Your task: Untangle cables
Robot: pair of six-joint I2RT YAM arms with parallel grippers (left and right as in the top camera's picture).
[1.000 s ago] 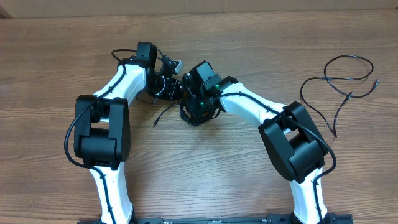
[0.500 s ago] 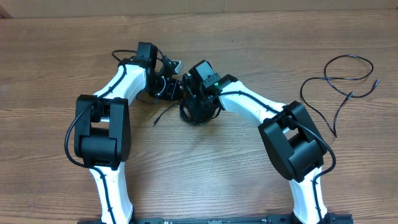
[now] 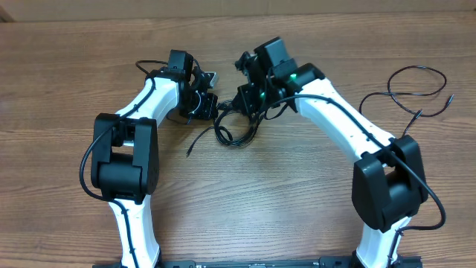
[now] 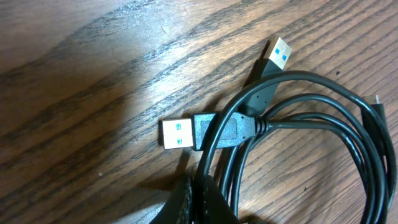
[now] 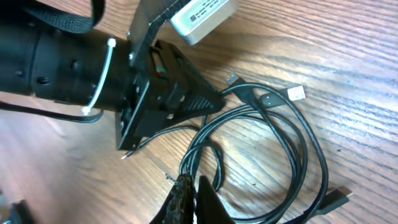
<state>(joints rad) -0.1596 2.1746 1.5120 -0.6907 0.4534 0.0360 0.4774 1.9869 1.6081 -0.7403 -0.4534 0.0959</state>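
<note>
Only the left hand is closed on the tangle. We see the left hand (image 4: 198, 202) at the bottom of its own view, fingers pressed together on cords that run up out of them. The right hand (image 5: 186, 200), at the bottom of its view, is shut and empty above the loops.

The cables (image 3: 232, 128) lie in a knotted bundle on the wooden worktop (image 3: 297, 208), just above the middle of the overhead frame, between the two wrists. From above, both wrists lean over the bundle's upper edge and the left hides where its fingers meet cord. In the right wrist view the black body of the left hand fills the upper left and covers part of the loops. Well apart, at the right edge of the overhead frame, a loose cable (image 3: 416, 113) lies by itself in open curves.

We count two arms, two hands, one bundle and one loose cable. The left wrist view shows two flat metal plugs, each with a blue tongue: the near plug (image 4: 177, 135) centre left and the far plug (image 4: 281, 53) upper right.
</note>
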